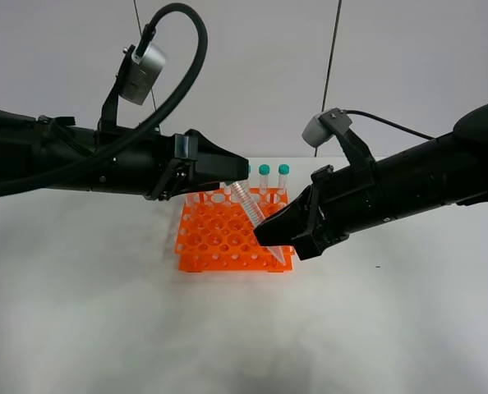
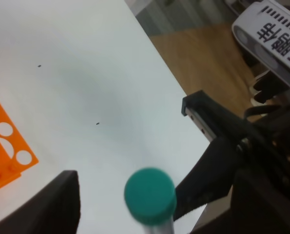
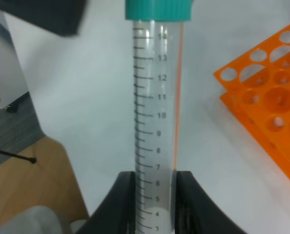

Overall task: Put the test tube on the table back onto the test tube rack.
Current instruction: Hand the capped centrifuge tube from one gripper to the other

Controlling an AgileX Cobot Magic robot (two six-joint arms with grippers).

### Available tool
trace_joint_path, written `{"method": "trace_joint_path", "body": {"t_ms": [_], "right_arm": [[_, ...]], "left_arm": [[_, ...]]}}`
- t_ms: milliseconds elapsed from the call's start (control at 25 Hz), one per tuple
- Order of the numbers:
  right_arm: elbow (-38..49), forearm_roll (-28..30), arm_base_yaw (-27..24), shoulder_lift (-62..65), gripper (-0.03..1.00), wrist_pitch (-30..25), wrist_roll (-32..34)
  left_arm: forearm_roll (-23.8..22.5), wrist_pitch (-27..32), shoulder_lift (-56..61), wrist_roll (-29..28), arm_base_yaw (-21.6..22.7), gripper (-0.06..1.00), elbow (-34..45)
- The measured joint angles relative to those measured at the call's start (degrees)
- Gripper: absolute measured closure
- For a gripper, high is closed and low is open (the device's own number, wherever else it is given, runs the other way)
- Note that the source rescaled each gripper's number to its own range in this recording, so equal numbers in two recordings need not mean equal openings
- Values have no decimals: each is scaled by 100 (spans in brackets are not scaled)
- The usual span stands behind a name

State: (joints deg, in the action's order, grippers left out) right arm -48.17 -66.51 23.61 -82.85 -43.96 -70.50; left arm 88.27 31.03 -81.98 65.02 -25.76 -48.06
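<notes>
The test tube (image 1: 248,205) is clear with a teal cap and hangs tilted over the orange test tube rack (image 1: 219,242). My right gripper (image 1: 265,233) is shut on its lower part; the right wrist view shows the tube (image 3: 157,97) clamped between both fingers (image 3: 118,204), cap upward. My left gripper (image 1: 237,174) is open at the cap end. In the left wrist view the cap (image 2: 150,195) sits between its spread fingers (image 2: 57,207) without touching them. The tube's tip sticks out below my right gripper.
Three more teal-capped tubes (image 1: 273,171) stand in the rack's back row. The rack also shows in the left wrist view (image 2: 3,146) and the right wrist view (image 3: 272,107). The white table (image 1: 104,328) spreads around it, and its edge (image 2: 169,83) borders wooden floor.
</notes>
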Motion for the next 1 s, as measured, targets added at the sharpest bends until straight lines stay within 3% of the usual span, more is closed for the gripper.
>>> {"method": "trace_joint_path", "body": {"t_ms": [880, 1000], "right_arm": [[0, -301, 0, 0, 93, -215, 0], [0, -301, 0, 0, 93, -215, 0]], "left_arm": [[65, 56, 0, 7, -99, 9, 0], [65, 56, 0, 7, -99, 15, 0]]}}
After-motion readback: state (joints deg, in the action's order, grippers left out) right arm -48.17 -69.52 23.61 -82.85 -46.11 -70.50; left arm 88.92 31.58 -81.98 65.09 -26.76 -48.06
